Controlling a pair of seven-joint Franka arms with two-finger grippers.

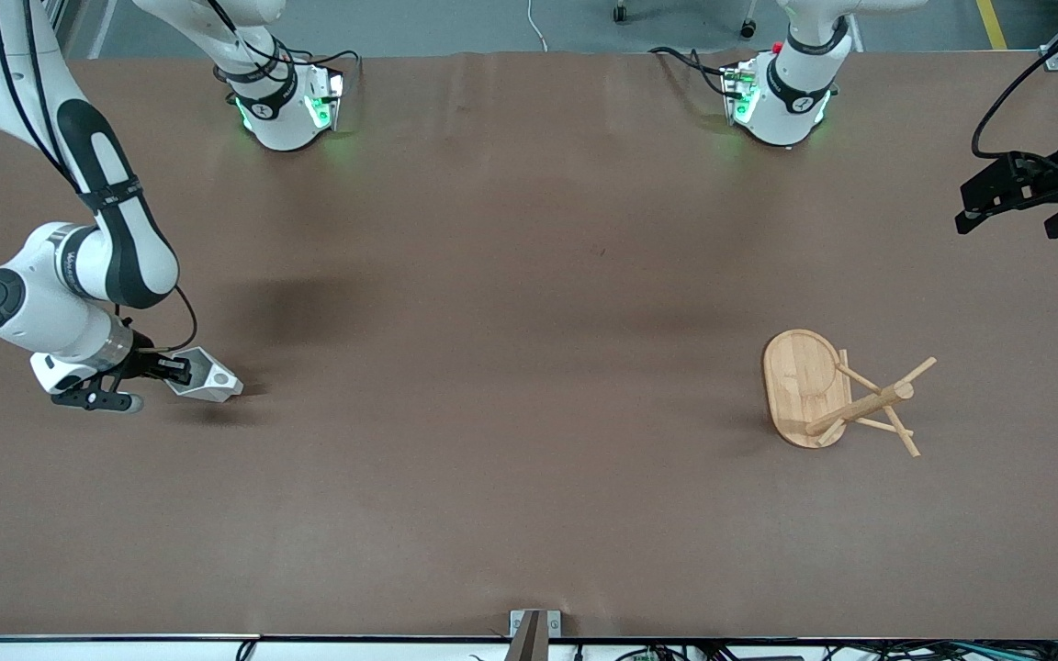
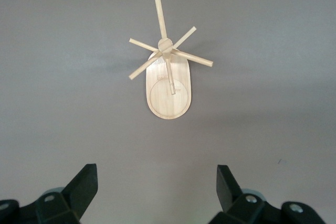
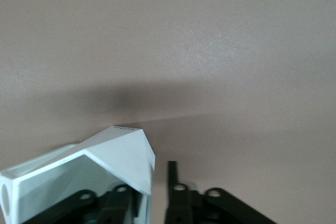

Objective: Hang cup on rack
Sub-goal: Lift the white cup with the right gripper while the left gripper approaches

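While the right gripper (image 1: 175, 369) sits low over the table (image 1: 511, 349) at the right arm's end, we see its jaws closing on the wall of the cup (image 1: 210, 379); in the right wrist view one finger (image 3: 118, 203) lies inside the cup (image 3: 94, 174) and the other (image 3: 176, 195) outside, not yet touching it. We note the cup is tipped on its side with its narrow base pointing toward the left arm's end of the table, resting at or just above the surface; we cannot tell which. We find the rack (image 1: 837, 395) standing upright well apart from it, toward the left arm's end, its pegs fanning out from the central post. We see the bare brown table between cup and rack. Our left gripper (image 1: 1011, 197) waits high near the table's edge at its own end, jaws spread wide, looking down on the rack (image 2: 169, 80).
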